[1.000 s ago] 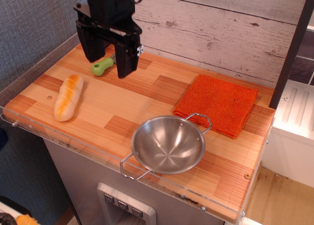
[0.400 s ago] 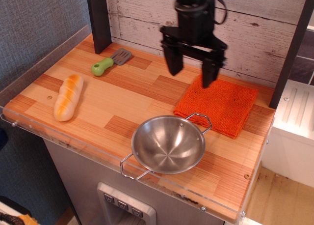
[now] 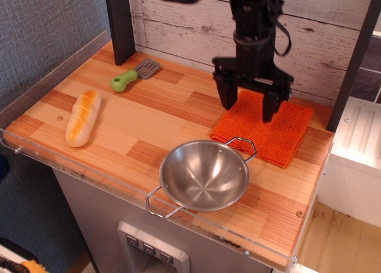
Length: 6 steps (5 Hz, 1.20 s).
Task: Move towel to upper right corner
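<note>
The towel (image 3: 275, 132) is a square, folded, bright orange knitted cloth. It lies flat on the wooden counter at the right, near the back wall. My black gripper (image 3: 248, 111) hangs over the towel's left part, fingers pointing down and spread wide, with nothing between them. Its fingertips are close above the cloth; I cannot tell whether they touch it. The gripper hides part of the towel's back left edge.
A steel bowl (image 3: 203, 175) with wire handles stands at the front, its handle at the towel's front edge. A bread roll (image 3: 83, 117) lies at the left. A green-handled spatula (image 3: 131, 76) lies at the back left. A dark post (image 3: 121, 24) stands behind it.
The gripper has travelled from the back left, above the spatula, across to the right and come down over the towel. The towel, bowl, bread and spatula have not moved.
</note>
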Each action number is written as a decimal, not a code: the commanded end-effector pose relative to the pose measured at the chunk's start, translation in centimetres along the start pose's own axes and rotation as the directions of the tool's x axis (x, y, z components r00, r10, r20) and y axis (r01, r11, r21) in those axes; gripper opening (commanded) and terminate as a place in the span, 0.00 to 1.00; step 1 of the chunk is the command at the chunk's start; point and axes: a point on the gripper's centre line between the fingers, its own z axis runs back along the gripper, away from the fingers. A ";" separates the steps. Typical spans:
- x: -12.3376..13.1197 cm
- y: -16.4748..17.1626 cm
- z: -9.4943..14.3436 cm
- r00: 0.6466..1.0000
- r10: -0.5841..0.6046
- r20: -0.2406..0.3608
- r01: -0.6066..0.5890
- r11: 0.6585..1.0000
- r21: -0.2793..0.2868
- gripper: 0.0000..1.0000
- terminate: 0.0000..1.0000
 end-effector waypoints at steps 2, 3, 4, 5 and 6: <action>-0.7 -0.2 -2.9 0.995 -0.088 -0.047 0.093 0.987 0.131 1.00 0.00; -1.3 1.8 -3.1 0.997 -0.038 -0.060 0.046 0.988 0.144 1.00 0.00; -1.5 4.9 -2.5 0.999 0.020 -0.051 -0.012 0.988 0.153 1.00 0.00; -1.6 8.5 -2.0 0.997 0.040 -0.064 -0.028 0.983 0.179 1.00 0.00; -1.4 11.7 -1.3 0.997 0.031 -0.070 -0.015 0.976 0.218 1.00 0.00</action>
